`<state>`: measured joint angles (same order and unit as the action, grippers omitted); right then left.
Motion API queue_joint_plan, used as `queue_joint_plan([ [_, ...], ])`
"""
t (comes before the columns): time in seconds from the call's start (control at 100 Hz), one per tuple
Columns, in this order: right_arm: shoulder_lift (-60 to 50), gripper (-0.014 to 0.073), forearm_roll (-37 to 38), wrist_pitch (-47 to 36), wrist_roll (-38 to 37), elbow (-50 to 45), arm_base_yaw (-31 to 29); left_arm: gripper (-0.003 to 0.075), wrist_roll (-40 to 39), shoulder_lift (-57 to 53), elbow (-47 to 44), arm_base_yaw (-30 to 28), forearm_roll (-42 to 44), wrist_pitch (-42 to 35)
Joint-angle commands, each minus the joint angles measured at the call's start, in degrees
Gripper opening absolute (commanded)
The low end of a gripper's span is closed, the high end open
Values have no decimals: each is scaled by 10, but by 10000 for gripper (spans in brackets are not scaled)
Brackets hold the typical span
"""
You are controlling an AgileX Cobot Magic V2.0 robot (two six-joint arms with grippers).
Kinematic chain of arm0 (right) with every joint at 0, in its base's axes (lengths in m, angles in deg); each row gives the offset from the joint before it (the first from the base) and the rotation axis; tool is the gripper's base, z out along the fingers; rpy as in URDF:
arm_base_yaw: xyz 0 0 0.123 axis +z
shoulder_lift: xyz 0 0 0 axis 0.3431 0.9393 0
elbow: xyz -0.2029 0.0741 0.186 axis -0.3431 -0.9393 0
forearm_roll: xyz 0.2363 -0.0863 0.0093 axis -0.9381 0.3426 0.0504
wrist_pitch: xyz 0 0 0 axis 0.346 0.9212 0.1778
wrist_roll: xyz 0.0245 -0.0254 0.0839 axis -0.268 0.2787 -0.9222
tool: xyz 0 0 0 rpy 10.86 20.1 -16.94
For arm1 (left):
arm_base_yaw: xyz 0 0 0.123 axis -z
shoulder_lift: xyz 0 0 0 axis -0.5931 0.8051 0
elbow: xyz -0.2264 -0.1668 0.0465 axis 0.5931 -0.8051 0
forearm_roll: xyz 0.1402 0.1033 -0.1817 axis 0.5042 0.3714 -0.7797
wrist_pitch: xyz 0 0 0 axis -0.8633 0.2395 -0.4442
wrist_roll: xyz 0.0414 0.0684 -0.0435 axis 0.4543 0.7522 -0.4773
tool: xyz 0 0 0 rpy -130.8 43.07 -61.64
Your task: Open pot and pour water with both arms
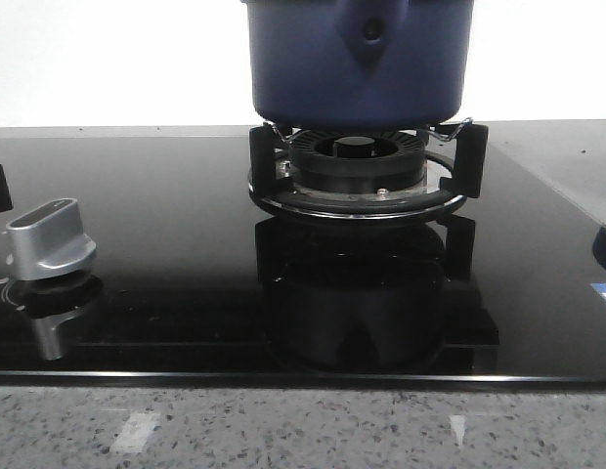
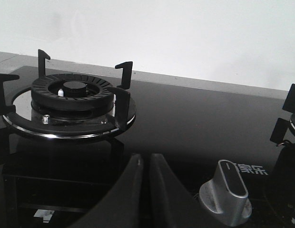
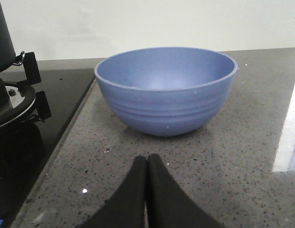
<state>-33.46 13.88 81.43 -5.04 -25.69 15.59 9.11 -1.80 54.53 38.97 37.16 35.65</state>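
On the left of the front view, a silver control knob (image 1: 51, 239) stands upright on the glossy black cooktop (image 1: 166, 254), at about 9 o'clock from the centre burner. The left wrist view shows the same knob (image 2: 227, 194) just beside the left gripper (image 2: 145, 164), at about 3 o'clock from its fingertips. The left gripper's two black fingers (image 2: 131, 190) are pressed together with nothing between them. Beyond them, at about 11 o'clock, sits a bare burner ring (image 2: 71, 107) with upright black prongs; no vessel rests on it.

At the centre of the front view, the pot (image 1: 357, 59) sits on the prongs of the second burner (image 1: 357, 171), its pointed handle mount with a dark hole facing the camera. Its top is cut off by the frame edge, so the lid cannot be judged. Neither gripper appears in this view, and both are apart from the pot.

In the right wrist view, only a dark sliver of the pot (image 3: 2, 35) shows, at about 10 o'clock from the right gripper (image 3: 147, 161). The right gripper's fingers (image 3: 162, 194) are also closed against each other, empty. Directly ahead at 12 o'clock, near but not touching, a blue bowl (image 3: 165, 90) stands upright on the speckled grey countertop (image 3: 233, 161), just beside the cooktop's edge. The bowl's visible interior looks dry.
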Motion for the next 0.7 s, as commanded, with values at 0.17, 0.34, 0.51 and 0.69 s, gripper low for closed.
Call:
queue_joint_plan([
  [0.17, -12, -67, 6, -42, 2, -15, -1, -20, -1, -16, -18, -2, -4, -43],
  [0.34, -12, -67, 6, -42, 2, -15, -1, -20, -1, -16, -18, -2, -4, -43],
  [0.51, -12, -67, 6, -42, 2, -15, -1, -20, -1, -16, -18, -2, -4, -43],
  [0.69, -12, -67, 6, -47, 2, -15, -1, -20, -1, -16, -18, -2, -4, -43],
])
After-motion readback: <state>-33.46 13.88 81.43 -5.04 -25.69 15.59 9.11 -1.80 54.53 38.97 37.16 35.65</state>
